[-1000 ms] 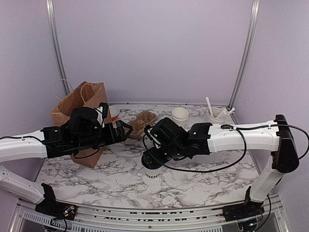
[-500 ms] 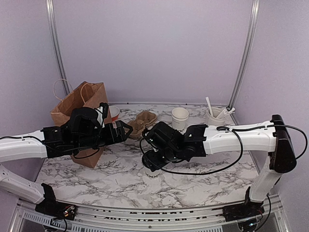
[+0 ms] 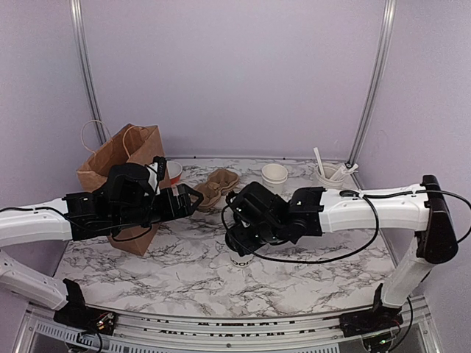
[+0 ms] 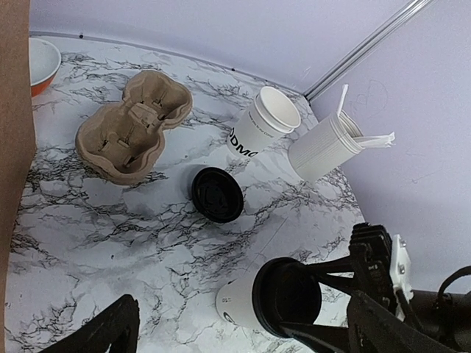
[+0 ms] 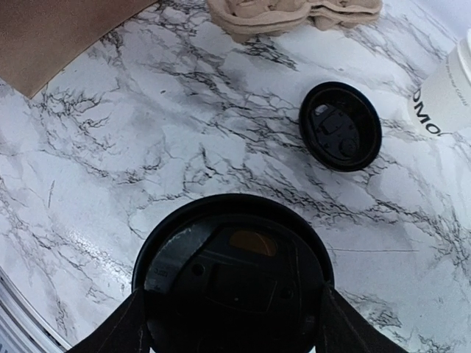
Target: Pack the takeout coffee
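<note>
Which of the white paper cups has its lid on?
The cup in front, between the fingers of the right claw, wears a black lid; the lettered cup behind stands open, the third cup holds utensils.

Takeout coffee mostly beneath end effector

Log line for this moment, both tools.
left tool: open, empty | right tool: gripping lidded coffee cup | cup: just off marble table
</note>
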